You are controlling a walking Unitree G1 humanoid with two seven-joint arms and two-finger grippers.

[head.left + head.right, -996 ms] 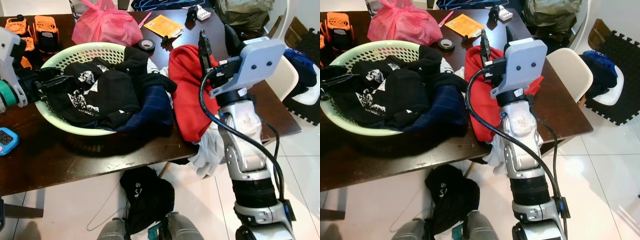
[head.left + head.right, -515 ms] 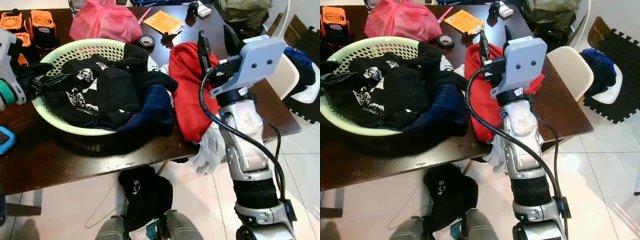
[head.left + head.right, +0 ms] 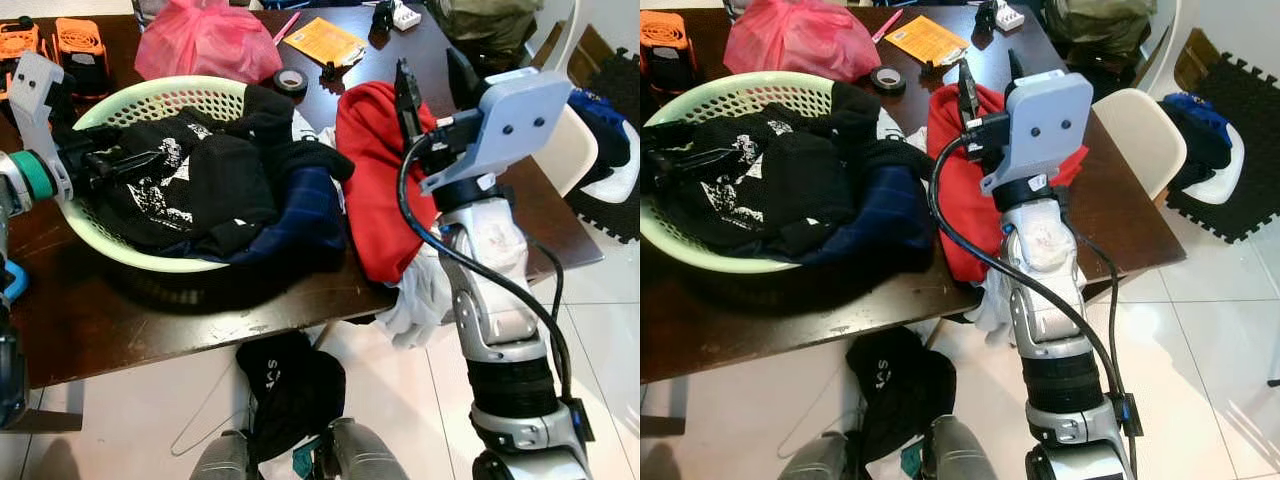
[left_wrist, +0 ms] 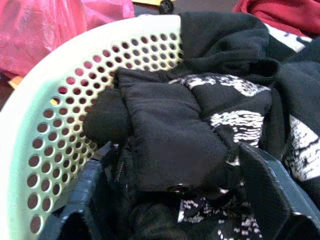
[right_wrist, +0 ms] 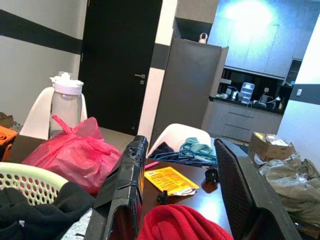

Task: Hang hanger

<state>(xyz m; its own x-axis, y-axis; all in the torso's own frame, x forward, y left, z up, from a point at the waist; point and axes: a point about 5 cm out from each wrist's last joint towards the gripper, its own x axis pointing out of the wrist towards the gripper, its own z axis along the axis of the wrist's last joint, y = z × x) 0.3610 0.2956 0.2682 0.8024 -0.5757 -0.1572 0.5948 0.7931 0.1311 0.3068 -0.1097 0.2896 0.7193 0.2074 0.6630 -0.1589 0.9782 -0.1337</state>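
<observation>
Head view: your left gripper (image 3: 135,160) lies in green basket (image 3: 150,100) among black clothes (image 3: 210,185); wire hanger (image 3: 205,425) on floor under table (image 3: 120,320)

Left wrist: fingers spread wide around black fold

Right wrist: your right gripper (image 5: 182,192) raised, spread wide, empty, above red garment (image 5: 185,222)

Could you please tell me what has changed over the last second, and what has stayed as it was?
The left gripper has reached further into the green basket, its open fingers now around a fold of the black clothes, not yet closed on it. The camera has shifted slightly. The right gripper stays raised and open above the red garment; the basket and the pink bag have not moved.
</observation>
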